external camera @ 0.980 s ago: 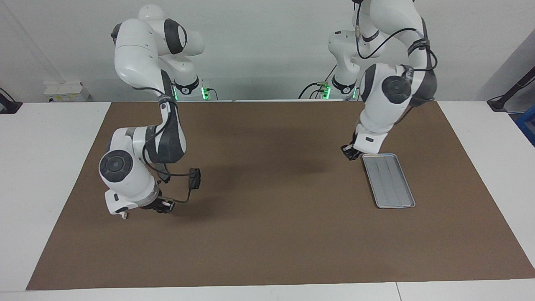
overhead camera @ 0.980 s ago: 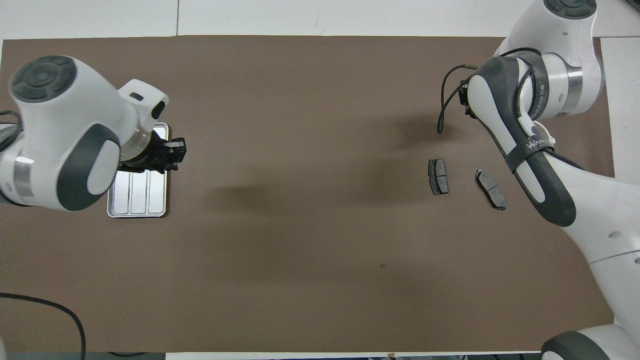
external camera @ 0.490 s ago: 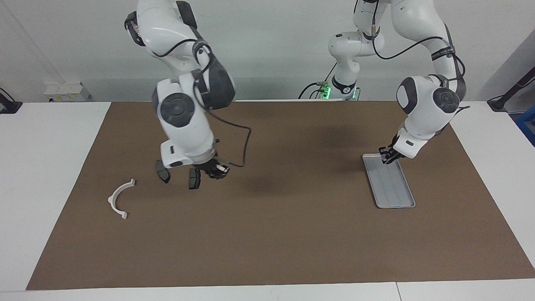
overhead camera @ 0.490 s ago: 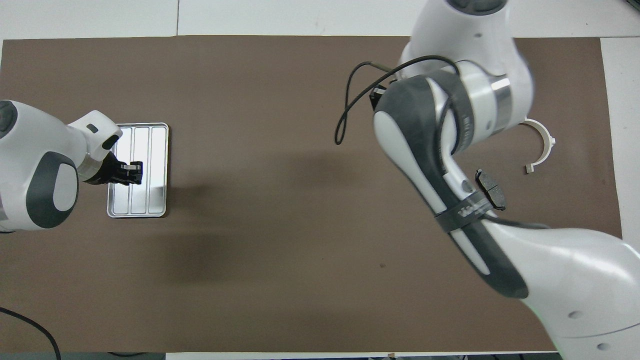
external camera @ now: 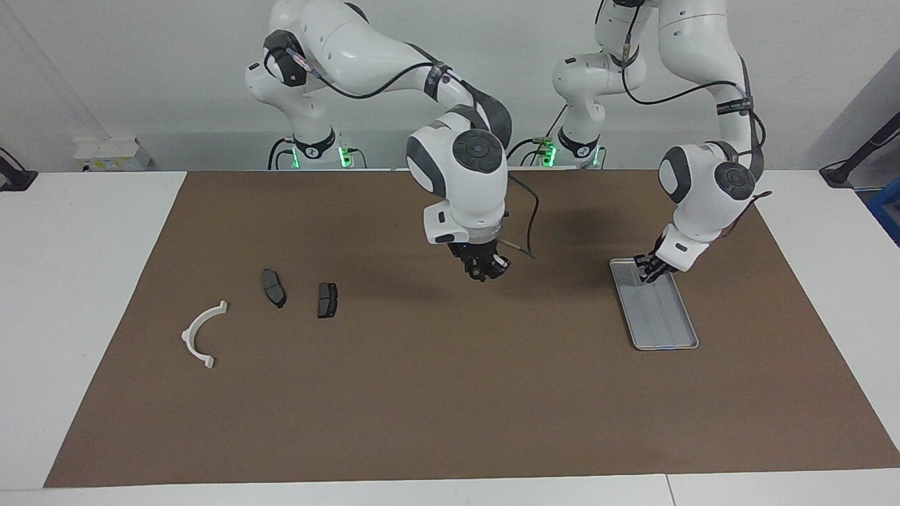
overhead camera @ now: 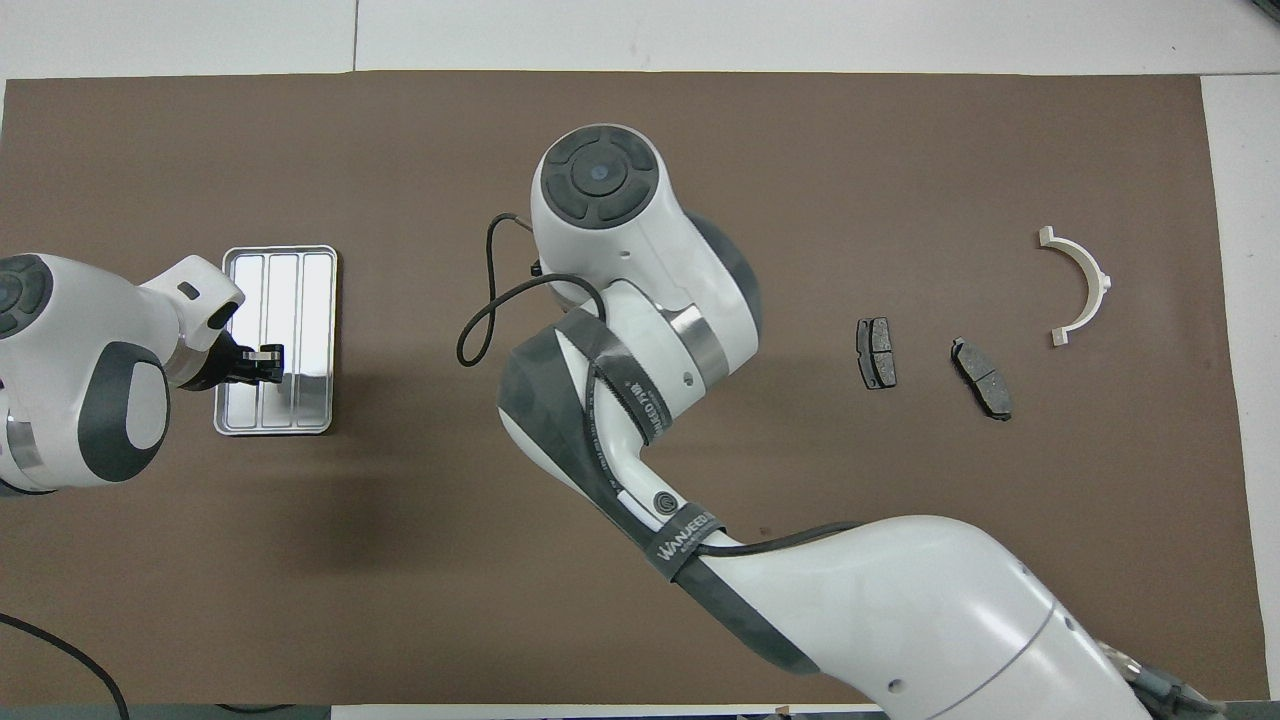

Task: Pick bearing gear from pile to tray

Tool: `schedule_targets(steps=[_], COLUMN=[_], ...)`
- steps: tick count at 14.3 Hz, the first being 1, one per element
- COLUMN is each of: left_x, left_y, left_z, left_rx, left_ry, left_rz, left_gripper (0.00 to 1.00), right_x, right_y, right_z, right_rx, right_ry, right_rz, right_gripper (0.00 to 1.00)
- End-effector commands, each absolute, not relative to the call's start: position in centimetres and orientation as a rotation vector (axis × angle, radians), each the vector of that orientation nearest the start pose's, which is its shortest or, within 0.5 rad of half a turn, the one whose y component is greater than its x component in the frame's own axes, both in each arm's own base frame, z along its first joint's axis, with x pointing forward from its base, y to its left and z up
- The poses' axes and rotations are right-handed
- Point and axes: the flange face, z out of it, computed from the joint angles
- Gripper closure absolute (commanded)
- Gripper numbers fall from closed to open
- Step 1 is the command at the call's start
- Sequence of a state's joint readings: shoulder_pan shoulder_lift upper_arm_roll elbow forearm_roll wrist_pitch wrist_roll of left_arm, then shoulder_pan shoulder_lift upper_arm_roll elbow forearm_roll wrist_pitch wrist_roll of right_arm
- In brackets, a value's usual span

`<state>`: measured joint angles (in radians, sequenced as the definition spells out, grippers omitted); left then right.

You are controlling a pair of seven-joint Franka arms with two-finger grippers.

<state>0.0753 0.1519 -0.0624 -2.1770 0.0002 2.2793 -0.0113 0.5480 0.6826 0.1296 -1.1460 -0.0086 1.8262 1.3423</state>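
The silver-grey tray (external camera: pixel 666 322) lies at the left arm's end of the table and also shows in the overhead view (overhead camera: pixel 300 290). My left gripper (external camera: pixel 650 270) hangs low over the tray's end nearer the robots; it shows in the overhead view too (overhead camera: pixel 266 362). My right gripper (external camera: pixel 484 270) is in the air over the bare mat near the table's middle, hidden under its own wrist from overhead. The pile at the right arm's end holds a white half-ring bracket (external camera: pixel 202 334) and two dark brake pads (external camera: pixel 273 287) (external camera: pixel 327 299). No small black round piece shows.
The brown mat (external camera: pixel 450 407) covers the table. From overhead the bracket (overhead camera: pixel 1080 285) lies farthest toward the right arm's end, with the two pads (overhead camera: pixel 876 352) (overhead camera: pixel 982 377) beside it. The right arm (overhead camera: pixel 640 400) crosses the mat's middle.
My right arm has swung from over the pile to the table's middle, uncovering the bracket and pads. My left gripper has moved onto the tray's near end and is still moving.
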Motion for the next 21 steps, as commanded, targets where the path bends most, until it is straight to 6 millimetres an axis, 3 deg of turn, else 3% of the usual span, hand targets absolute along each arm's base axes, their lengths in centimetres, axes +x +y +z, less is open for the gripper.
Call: schedule_targets(steps=[1,5,6,7,9,14,17,18,19,21], left_x=[54.8,54.9,54.8,54.8,55.1,55.9,56.1,56.1,56.1,56.1], left_y=[0.9,0.4,0.7,0.8,1.0,0.2,-0.6,-1.7,-2.0,-2.9], left_z=[29.7,29.4,29.3,29.4,30.5,37.8,39.9,40.2,40.2,40.3], left_rx=[-3.156,-3.157,-3.157,-3.157,-3.156,-3.151,-3.148,-3.146,-3.144,-3.142], left_ry=[-0.024,-0.022,-0.027,-0.022,-0.027,-0.022,-0.045,-0.043,-0.065,-0.084], left_rz=[0.052,0.055,0.055,0.057,0.067,0.142,0.155,0.152,0.155,0.153], left_gripper=[1.0,1.0,0.59,0.01,0.0,0.0,0.0,0.0,0.0,0.0], right_x=[60.2,60.5,60.5,60.6,60.5,60.1,60.2,60.2,60.3,60.6], right_y=[46.0,46.9,47.2,47.0,46.9,46.6,46.4,46.3,46.2,45.6], right_z=[36.3,32.5,31.7,31.4,31.1,28.9,28.9,28.8,28.9,28.8], right_rx=[-2.918,-2.912,-2.907,-2.907,-2.915,-2.912,-2.927,-2.929,-2.936,-2.951], right_ry=[1.059,1.031,1.015,1.013,1.012,1.002,1.001,1.002,1.0,1.017], right_rz=[0.034,-0.006,-0.033,-0.045,-0.044,-0.053,-0.057,-0.055,-0.057,-0.037], right_gripper=[1.0,1.0,1.0,1.0,1.0,1.0,1.0,0.82,0.01,0.0])
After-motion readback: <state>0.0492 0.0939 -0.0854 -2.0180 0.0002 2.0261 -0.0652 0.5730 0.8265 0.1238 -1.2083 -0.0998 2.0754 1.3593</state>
